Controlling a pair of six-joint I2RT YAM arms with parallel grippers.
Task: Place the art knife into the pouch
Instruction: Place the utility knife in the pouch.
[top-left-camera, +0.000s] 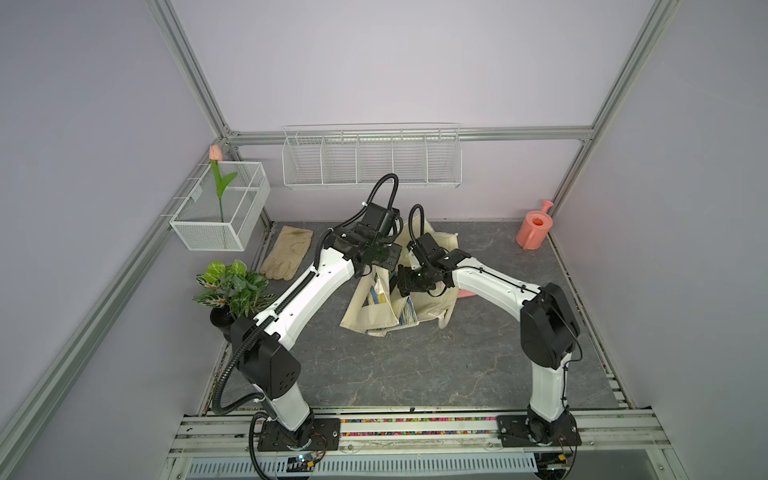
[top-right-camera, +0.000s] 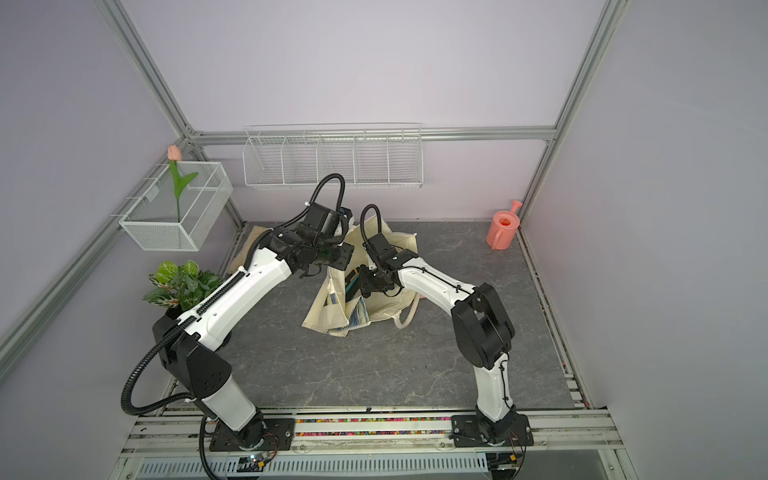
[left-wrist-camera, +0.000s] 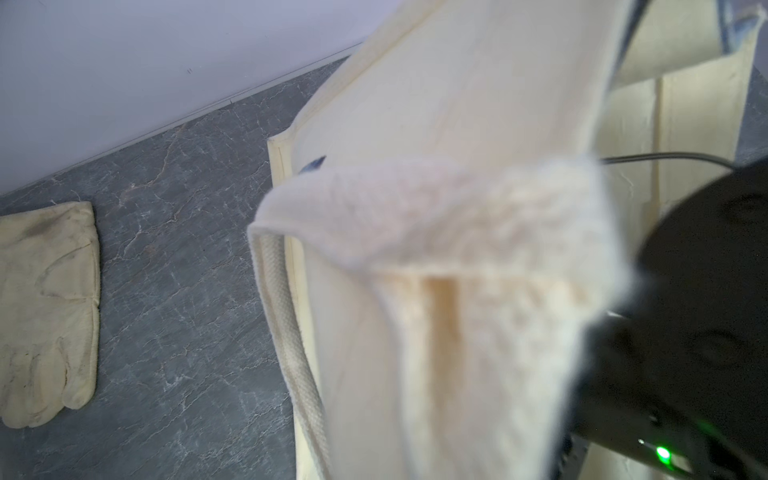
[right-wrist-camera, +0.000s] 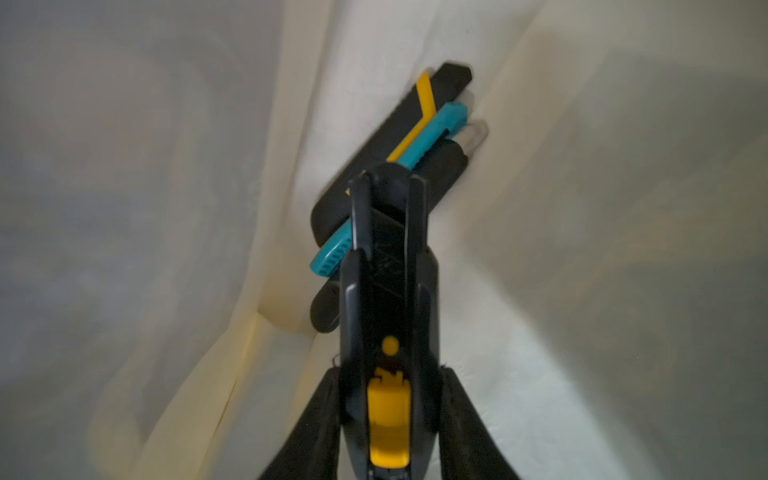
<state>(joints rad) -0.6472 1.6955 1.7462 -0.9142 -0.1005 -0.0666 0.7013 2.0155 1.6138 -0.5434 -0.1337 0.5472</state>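
Two hands are busy at the pouch (top-left-camera: 432, 303), which stands open in the middle of the gray table (top-left-camera: 415, 374). My left hand (top-left-camera: 380, 259) is pressed together on the pouch's rim, holding it up. My right hand (right-wrist-camera: 388, 374) is down inside the pouch, pinching the black art knife (right-wrist-camera: 390, 270) with the yellow button. Past the knife's far end lies a blue-green cutter (right-wrist-camera: 432, 124), deep in the pouch.

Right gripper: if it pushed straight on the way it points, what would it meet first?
The right gripper holds the art knife, whose tip would likely strike the teal cutter first, then the pouch cloth; depth is unclear.
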